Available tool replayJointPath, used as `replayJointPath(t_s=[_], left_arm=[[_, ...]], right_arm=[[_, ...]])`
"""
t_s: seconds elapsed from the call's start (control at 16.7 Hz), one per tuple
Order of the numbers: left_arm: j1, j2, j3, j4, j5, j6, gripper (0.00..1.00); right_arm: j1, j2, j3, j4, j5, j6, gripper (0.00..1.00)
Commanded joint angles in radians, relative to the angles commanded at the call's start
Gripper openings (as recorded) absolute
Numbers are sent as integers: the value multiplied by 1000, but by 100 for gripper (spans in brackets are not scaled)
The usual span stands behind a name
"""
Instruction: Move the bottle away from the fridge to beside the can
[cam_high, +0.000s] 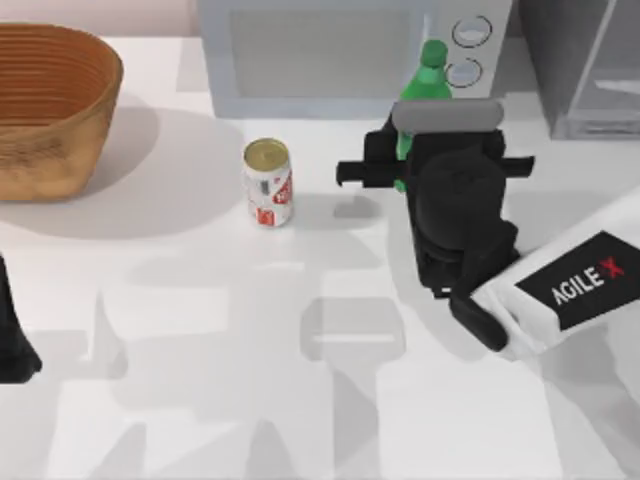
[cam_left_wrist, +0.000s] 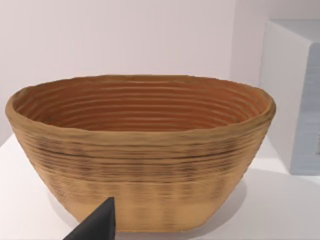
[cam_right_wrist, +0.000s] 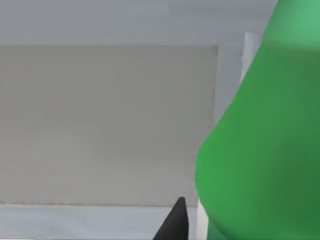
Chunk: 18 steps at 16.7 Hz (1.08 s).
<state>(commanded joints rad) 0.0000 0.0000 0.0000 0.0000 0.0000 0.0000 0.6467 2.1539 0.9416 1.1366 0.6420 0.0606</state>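
Observation:
The green bottle (cam_high: 428, 85) stands upright in front of the microwave, left of the fridge (cam_high: 585, 65) at the back right corner. My right gripper (cam_high: 408, 150) reaches in from the right and is open at the bottle's lower body. In the right wrist view the bottle (cam_right_wrist: 260, 140) looms close, with one dark fingertip (cam_right_wrist: 176, 222) beside it. The red-and-white can (cam_high: 268, 182) stands upright to the left of the bottle, about a hand's width from the gripper. My left arm (cam_high: 12, 340) is parked at the table's left edge.
A light grey microwave (cam_high: 330, 50) with two round knobs runs along the back, right behind the bottle. A large woven basket (cam_high: 45, 105) sits at the back left, also seen as the basket (cam_left_wrist: 140, 150) in the left wrist view. White tabletop (cam_high: 250, 330) lies open in front of the can.

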Motion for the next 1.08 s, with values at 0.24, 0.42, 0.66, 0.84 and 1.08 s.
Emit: replayJointPath(t_s=[0.24,0.42,0.66,0.84,1.08], left_arm=[[0,0,0,0,0,0,100],[0,0,0,0,0,0,100],[0,0,0,0,0,0,100],[0,0,0,0,0,0,100],[0,0,0,0,0,0,100]], right_arm=[[0,0,0,0,0,0,15],[0,0,0,0,0,0,38],[0,0,0,0,0,0,68],[0,0,0,0,0,0,90],[0,0,0,0,0,0,100]])
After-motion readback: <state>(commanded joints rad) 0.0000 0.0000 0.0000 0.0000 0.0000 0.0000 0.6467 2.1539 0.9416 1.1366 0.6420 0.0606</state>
